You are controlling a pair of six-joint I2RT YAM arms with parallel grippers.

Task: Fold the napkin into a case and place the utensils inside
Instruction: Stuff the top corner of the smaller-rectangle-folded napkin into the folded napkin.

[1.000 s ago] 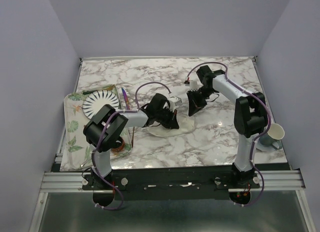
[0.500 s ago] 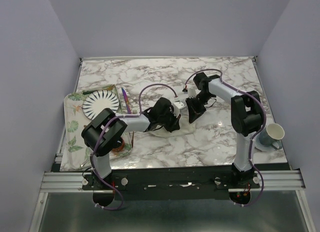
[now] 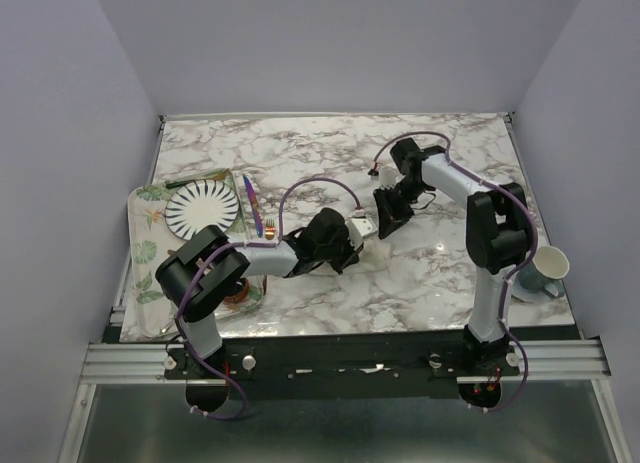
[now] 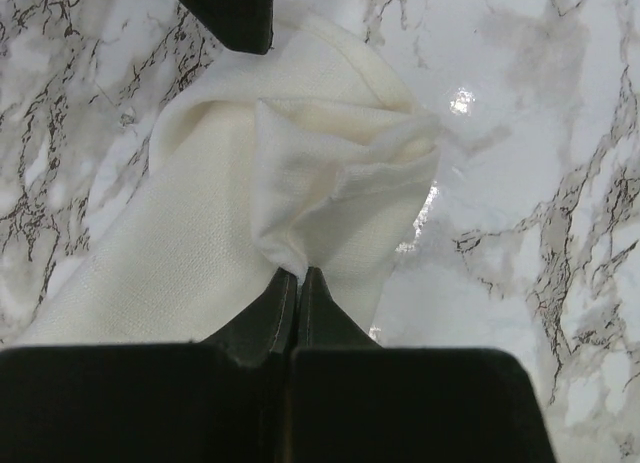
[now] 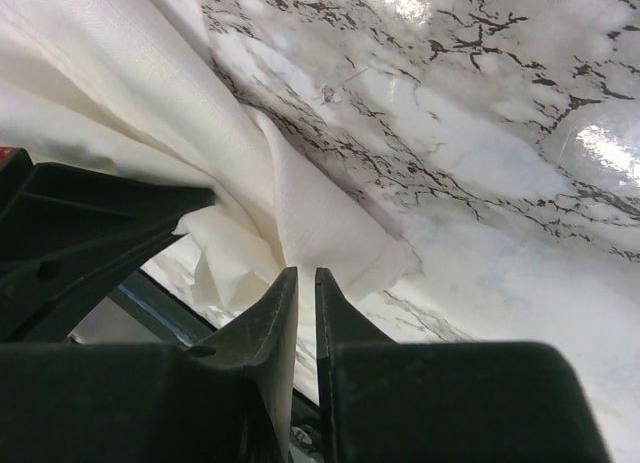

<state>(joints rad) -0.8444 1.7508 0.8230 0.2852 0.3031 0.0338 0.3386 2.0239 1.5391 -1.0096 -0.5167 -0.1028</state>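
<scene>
The cream napkin lies rumpled on the marble table. My left gripper is shut on a raised fold of it. In the top view that gripper covers most of the cloth. My right gripper is just above a folded corner of the napkin, its jaws only a narrow slit apart with no cloth in the slit. Seen from above, this gripper hangs just right of the left one. A slim purple-blue utensil lies beside the tray. A copper-gold tip shows near its near end.
A leaf-patterned tray at the left holds a white plate with black stripes. A mug on a saucer stands at the near right edge. Grey walls close in the table on three sides.
The left arm has turned over the napkin, hiding more of it. The right gripper stayed about where it was and its jaws have parted slightly.
</scene>
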